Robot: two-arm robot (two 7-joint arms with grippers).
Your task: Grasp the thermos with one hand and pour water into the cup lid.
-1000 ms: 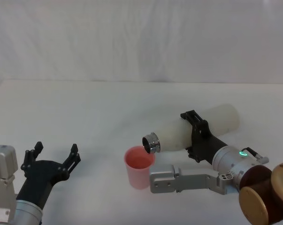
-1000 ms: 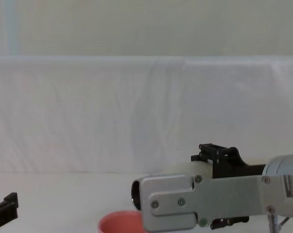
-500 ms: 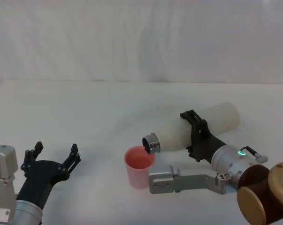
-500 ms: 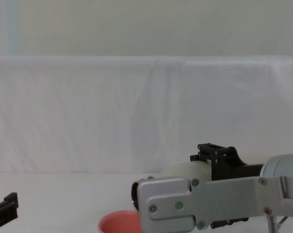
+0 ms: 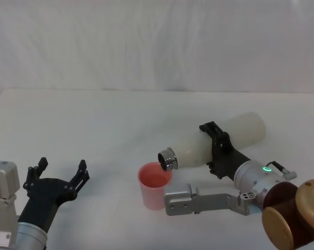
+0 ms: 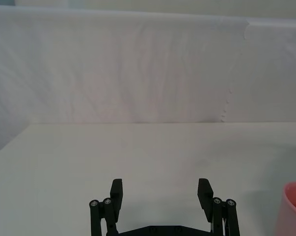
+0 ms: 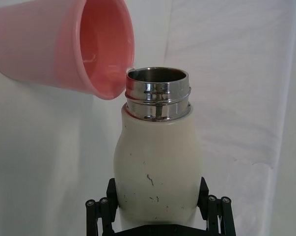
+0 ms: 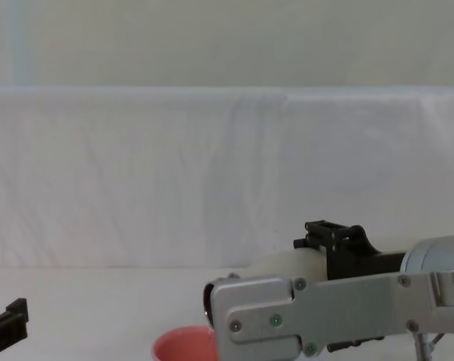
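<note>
Pouring wants patience: right end effector [image 5: 219, 151], clenched on the thermos [image 5: 219, 140], should keep its neck above the cup lid [image 5: 154, 183], tipping gradually.

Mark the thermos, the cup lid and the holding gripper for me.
thermos [image 7: 157, 162]: right wrist view, cream body below the steel neck.
cup lid [image 5: 154, 185]: head view, pink outer wall.
right gripper [image 5: 215, 146]: head view, black fingers clamped around the thermos.
</note>
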